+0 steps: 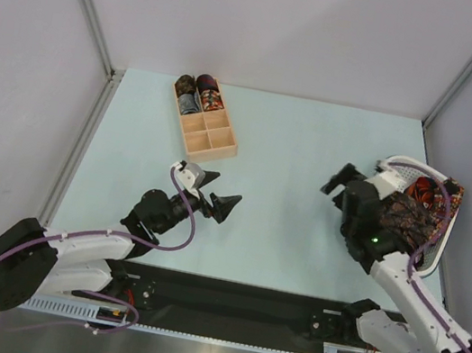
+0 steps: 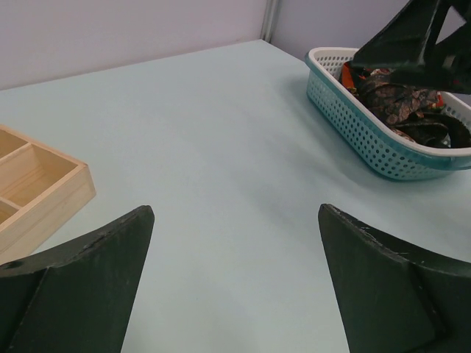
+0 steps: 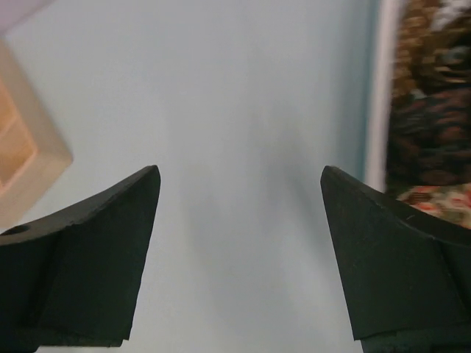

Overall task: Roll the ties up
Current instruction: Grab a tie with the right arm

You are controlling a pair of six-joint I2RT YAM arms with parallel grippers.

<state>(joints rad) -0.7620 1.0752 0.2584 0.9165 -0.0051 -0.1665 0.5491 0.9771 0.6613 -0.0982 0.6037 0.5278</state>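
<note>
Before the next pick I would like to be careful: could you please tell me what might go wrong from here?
1. The ties lie tangled in the basket, so pulling one could drag others out or tip the basket.
2. The open right hand hovers close to the basket's rim and could knock it, and the basket sits near the table's right edge.

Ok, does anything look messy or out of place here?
Nothing stands out. Four rolled ties sit in the far compartments of the wooden box; the other ties lie heaped inside the basket, none spilled out.
</note>
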